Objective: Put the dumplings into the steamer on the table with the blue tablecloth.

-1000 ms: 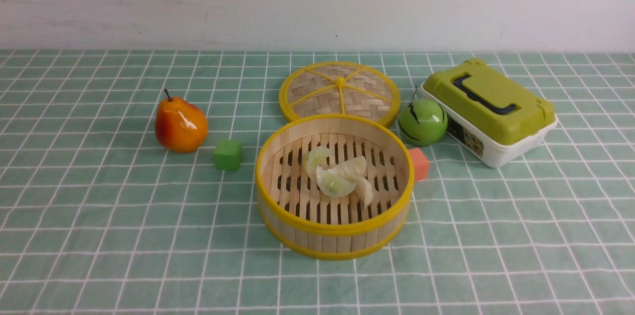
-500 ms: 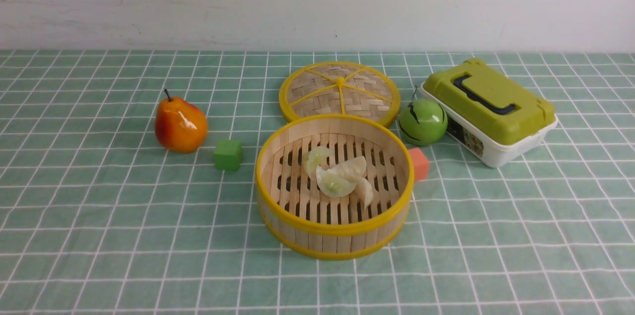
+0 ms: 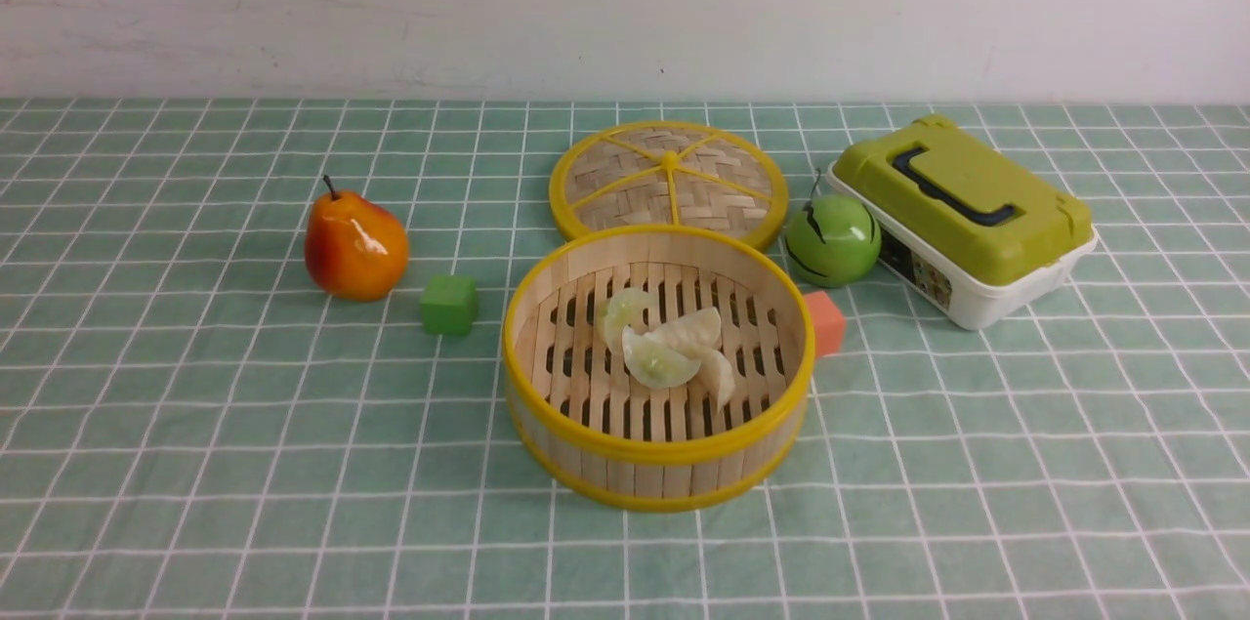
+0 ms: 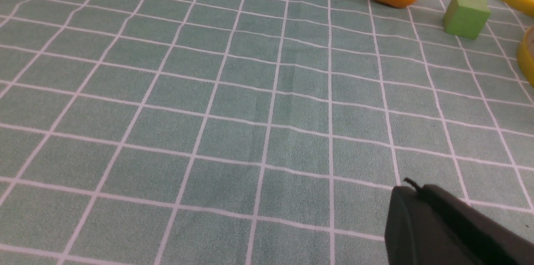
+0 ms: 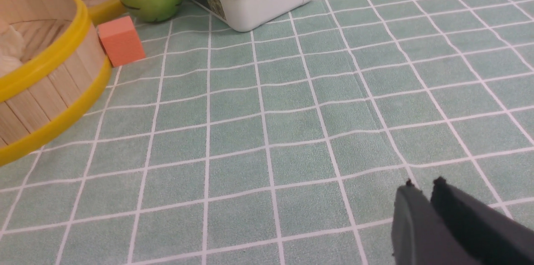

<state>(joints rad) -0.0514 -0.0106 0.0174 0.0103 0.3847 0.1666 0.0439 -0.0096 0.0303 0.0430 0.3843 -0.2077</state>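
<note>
- Four dumplings (image 3: 660,360) lie clustered inside the bamboo steamer (image 3: 663,452), mid-counter (image 3: 322,503).
- Woven lid (image 3: 625,173) behind it, toward the counter's far edge.
- Green block (image 3: 449,305) and pear (image 3: 356,246) to its left; coral block (image 3: 825,323), green apple (image 3: 833,241), lidded box (image 3: 962,210) to its right.
- Left gripper (image 4: 412,186): jaws shut, empty.
- Right gripper (image 5: 423,185): jaws slightly parted, empty.
</note>
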